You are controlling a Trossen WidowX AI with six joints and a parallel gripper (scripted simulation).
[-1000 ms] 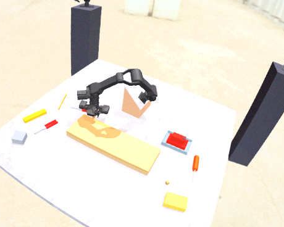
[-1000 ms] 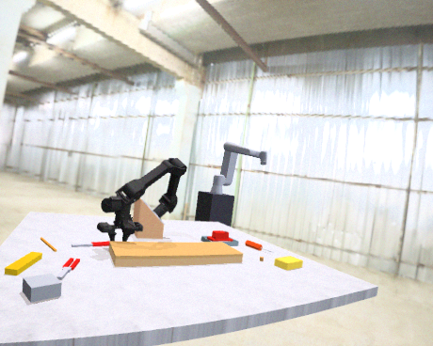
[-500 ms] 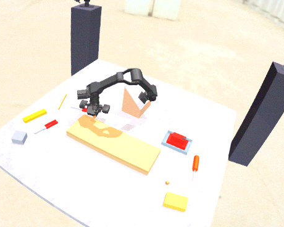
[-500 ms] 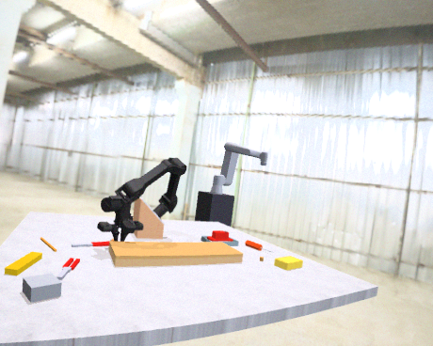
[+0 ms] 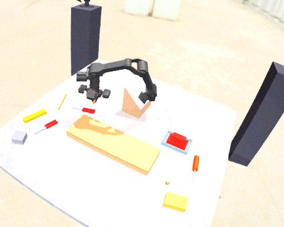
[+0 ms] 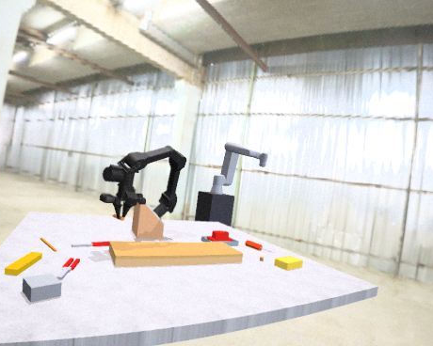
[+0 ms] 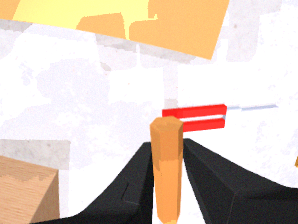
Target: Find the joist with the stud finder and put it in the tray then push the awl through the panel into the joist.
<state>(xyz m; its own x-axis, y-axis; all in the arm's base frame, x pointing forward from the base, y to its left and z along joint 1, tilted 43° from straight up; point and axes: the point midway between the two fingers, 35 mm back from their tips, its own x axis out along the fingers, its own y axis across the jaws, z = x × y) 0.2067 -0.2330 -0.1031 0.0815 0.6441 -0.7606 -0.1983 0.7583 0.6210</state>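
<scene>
My gripper is shut on the orange handle of the awl. It holds the awl above the table, behind the panel's left end. The awl's shaft is hidden in the wrist view. The floor panel lies flat, a long yellow-orange slab; no hole shows in it. The red stud finder sits in the light blue tray, right of the panel's far side.
A wooden wedge block stands behind the panel. A red-handled tool lies near the gripper. A yellow bar and a grey block are left. An orange-handled screwdriver and a yellow block are right.
</scene>
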